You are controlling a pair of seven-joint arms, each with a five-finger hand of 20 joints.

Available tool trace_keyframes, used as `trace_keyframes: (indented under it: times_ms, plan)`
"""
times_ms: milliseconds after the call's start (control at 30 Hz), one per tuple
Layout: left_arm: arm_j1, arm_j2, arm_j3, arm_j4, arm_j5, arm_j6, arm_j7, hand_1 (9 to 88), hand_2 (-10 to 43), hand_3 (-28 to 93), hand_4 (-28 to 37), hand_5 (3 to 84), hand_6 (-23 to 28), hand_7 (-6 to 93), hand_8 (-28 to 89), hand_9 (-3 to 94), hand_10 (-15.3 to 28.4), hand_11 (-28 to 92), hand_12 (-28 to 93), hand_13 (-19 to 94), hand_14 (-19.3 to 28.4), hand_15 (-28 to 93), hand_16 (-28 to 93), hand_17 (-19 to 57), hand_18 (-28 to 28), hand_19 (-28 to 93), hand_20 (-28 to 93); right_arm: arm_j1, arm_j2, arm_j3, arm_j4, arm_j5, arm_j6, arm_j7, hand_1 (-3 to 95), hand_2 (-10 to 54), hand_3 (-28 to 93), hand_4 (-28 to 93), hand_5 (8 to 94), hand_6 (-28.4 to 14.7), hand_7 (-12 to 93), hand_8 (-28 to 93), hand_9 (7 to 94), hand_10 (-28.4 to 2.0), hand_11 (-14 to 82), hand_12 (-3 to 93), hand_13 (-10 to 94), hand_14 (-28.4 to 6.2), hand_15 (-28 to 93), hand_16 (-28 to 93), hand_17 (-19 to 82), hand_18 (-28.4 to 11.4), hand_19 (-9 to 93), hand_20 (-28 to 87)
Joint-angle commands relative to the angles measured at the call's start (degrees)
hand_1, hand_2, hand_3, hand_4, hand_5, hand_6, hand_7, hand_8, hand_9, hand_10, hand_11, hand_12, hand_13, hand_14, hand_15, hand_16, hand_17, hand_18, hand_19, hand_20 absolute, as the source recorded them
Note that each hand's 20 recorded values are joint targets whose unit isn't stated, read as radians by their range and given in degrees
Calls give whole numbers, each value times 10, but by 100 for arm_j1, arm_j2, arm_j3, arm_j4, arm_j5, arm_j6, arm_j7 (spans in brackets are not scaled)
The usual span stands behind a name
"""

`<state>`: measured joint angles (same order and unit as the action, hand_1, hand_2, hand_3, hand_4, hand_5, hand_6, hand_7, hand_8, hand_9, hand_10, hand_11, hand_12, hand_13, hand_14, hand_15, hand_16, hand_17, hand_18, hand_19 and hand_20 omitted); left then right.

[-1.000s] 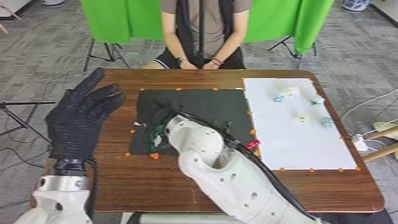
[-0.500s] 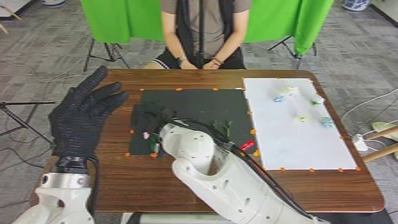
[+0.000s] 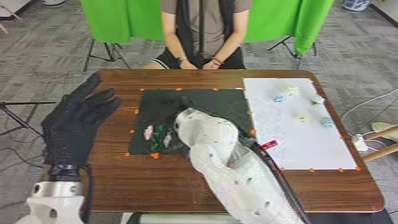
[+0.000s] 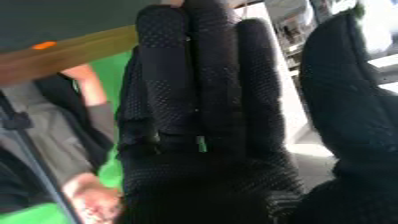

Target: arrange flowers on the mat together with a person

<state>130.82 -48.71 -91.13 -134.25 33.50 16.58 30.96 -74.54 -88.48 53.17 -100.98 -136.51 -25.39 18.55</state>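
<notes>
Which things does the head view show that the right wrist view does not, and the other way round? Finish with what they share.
Head view: the left hand, its fingers straight, the white sheet with small flowers on it, including a yellow one, and a pink flower on the dark mat.

Right wrist view: the right hand's straight fingers close up, and a small green patch at the glove.

Both: the mat, the brown table, orange marks and green cloth.

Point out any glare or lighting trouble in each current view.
Right wrist view: bright glare in the room beyond the right robot hand, whose black glove looks dark; head view: mostly even light, with that hand nearly merging into the dark mat, and pale flowers faint against the bright white sheet.
</notes>
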Motion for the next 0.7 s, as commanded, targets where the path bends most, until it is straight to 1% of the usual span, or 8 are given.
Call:
trace_keyframes:
  times_ms: [33,100,167,267,333,433,600,700]
  plan:
    - [411,-280,-106,88,-24,137,-91,206,83,767,-283,391,107,112,-86,402,228,274,107,324,284,522,-111,-15,282,771,-275,-859,263,1669,-882,6473,341,1338,290,-40,766,-283,609,15,131,-138,665,-152,200,126,565,-157,533,71,117,-182,664,124]
    - [463,-347,-165,112,-23,74,-135,204,83,765,-283,392,106,110,-87,401,227,273,106,320,284,521,-111,-20,281,763,-268,-1243,364,2026,-1097,7423,650,1345,268,-6,767,-283,591,10,129,-136,622,-159,178,121,527,-175,504,65,92,-190,630,124]
    - [543,-478,-309,137,142,-72,-300,201,83,764,-283,392,104,108,-88,398,225,269,104,316,284,518,-111,-25,280,754,-261,-1644,533,2268,-1355,7827,1062,1183,237,22,778,-283,544,1,131,-134,587,-172,173,120,491,-188,478,65,74,-189,583,126]
    - [678,-876,-753,155,564,-481,-915,195,85,758,-283,389,95,96,-88,392,221,251,100,314,284,515,-111,-28,280,744,-244,-2232,810,2667,-1669,8336,1333,901,212,39,785,-283,508,-1,128,-132,558,-177,167,118,458,-201,448,65,61,-190,551,134]
    - [788,-1018,-1040,125,694,-659,-1127,192,85,750,-283,377,85,84,-86,388,217,237,98,318,284,512,-111,-27,281,743,-232,-2614,963,2891,-1887,8730,1628,857,189,66,785,-283,484,-5,122,-131,545,-180,163,118,447,-204,442,70,57,-191,545,140]
    - [903,-1145,-1304,103,710,-768,-1148,188,85,746,-283,362,76,78,-83,388,216,228,99,332,284,499,-113,-13,283,755,-229,-3141,1113,3111,-2162,8791,1878,608,167,86,785,-283,445,-14,108,-125,531,-187,160,118,437,-215,443,76,54,-193,542,149]
    - [993,-1236,-1370,171,669,-689,-976,186,85,744,-283,357,73,76,-81,395,214,222,100,336,284,487,-110,-8,284,762,-246,-3603,1098,3227,-2285,9019,2021,386,149,100,789,-283,411,-17,96,-119,524,-187,155,117,433,-221,446,79,53,-196,542,156]
    - [989,-1273,-1376,210,697,-780,-981,185,84,745,-283,361,74,75,-81,400,214,220,101,337,284,478,-108,-9,284,760,-253,-3810,1013,3224,-2280,9159,1966,348,143,106,789,-283,395,-14,93,-117,520,-188,153,116,433,-223,447,79,53,-197,543,160]
